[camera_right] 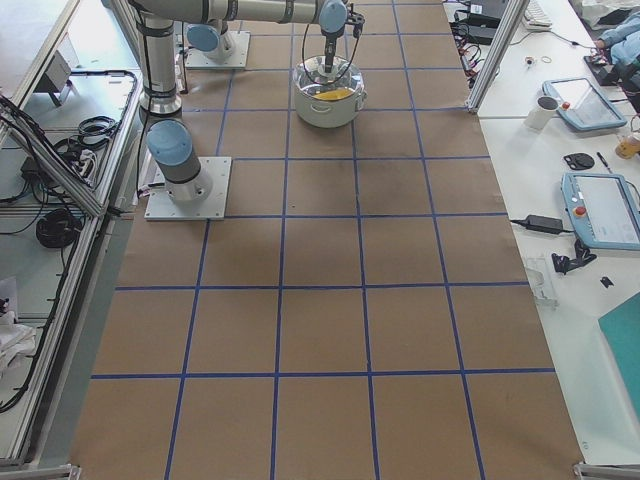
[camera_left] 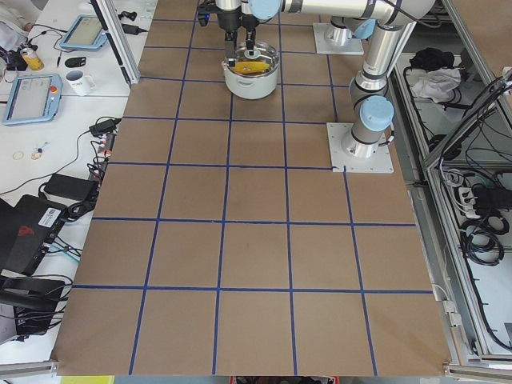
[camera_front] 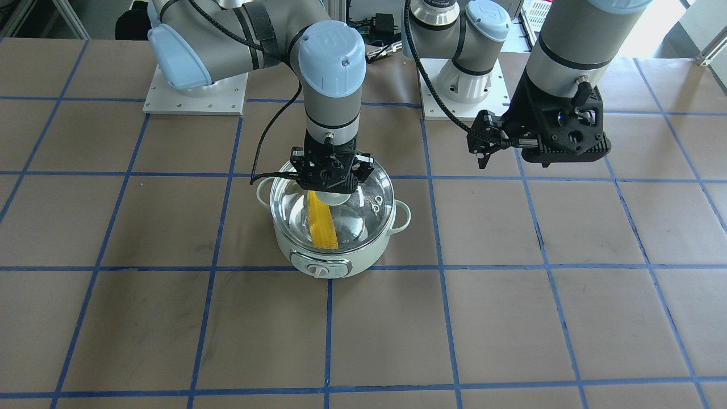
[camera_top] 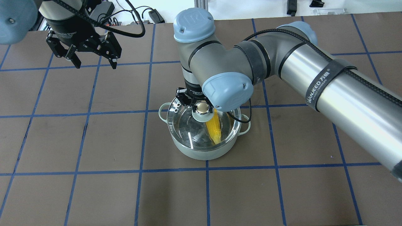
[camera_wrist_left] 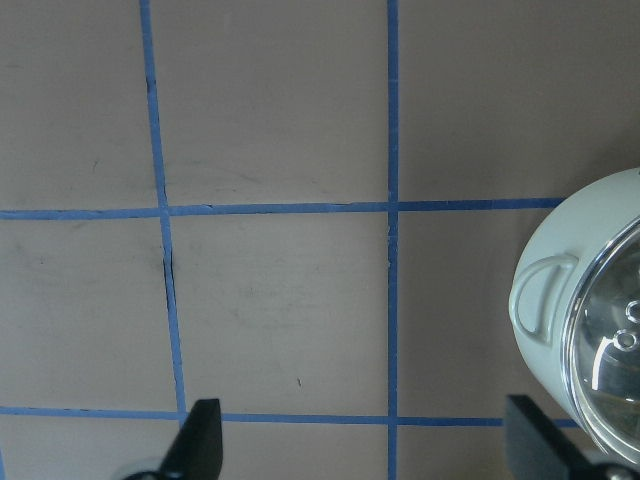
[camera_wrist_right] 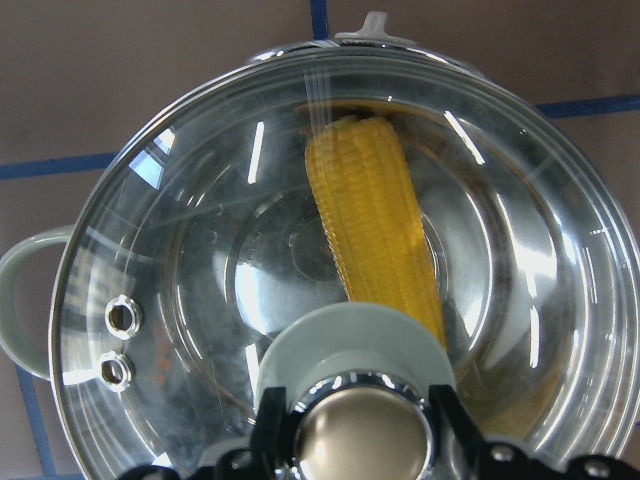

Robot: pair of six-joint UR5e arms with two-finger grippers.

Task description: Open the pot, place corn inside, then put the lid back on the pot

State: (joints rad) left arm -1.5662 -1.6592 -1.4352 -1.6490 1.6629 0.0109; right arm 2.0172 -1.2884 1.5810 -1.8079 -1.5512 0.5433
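The pale green pot [camera_front: 341, 255] stands mid-table with its glass lid [camera_front: 366, 213] seated on it. The yellow corn [camera_front: 322, 227] lies inside, seen through the glass, and shows in the right wrist view [camera_wrist_right: 375, 230]. My right gripper [camera_front: 331, 190] points straight down over the pot, its fingers closed against the lid's chrome knob [camera_wrist_right: 362, 435]. My left gripper [camera_top: 83, 64] is open and empty, hovering above the table off to the pot's side. Its wrist view shows the pot's handle [camera_wrist_left: 540, 295] at the right edge.
The brown table cover with blue tape grid [camera_front: 170, 318] surrounds the pot. The arm bases on white plates [camera_front: 196, 94] stand at the robot's edge. Tablets, a mug and cables lie on side desks [camera_right: 590, 100] beyond the table.
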